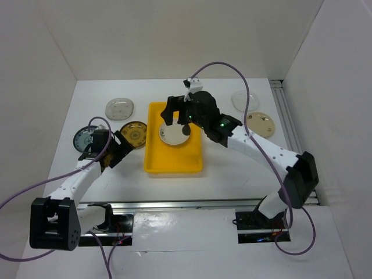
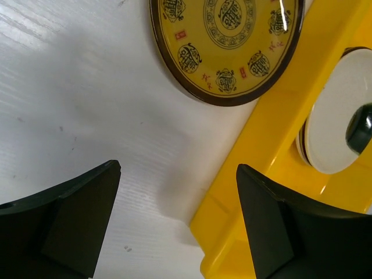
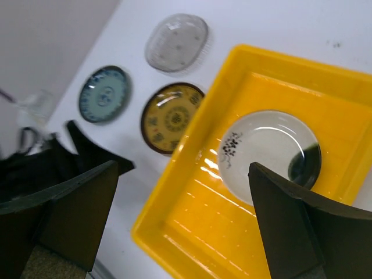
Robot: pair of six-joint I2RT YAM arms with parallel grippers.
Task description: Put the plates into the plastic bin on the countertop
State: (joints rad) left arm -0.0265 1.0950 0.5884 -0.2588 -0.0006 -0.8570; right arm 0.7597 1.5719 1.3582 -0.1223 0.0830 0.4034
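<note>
Left jaws, spread, sit just left of the yellow bin (image 1: 174,161); right jaws hang spread above it, over the cream dark-marked plate (image 1: 170,136) lying inside.

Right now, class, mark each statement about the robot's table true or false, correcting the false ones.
1. One plate lies in the yellow bin. True.
2. The right gripper is shut on that plate. False: its jaws stand open, holding nothing.
3. The brown-gold plate lies inside the bin. False: it lies outside, on the countertop.
4. The left gripper is open. True.
</note>
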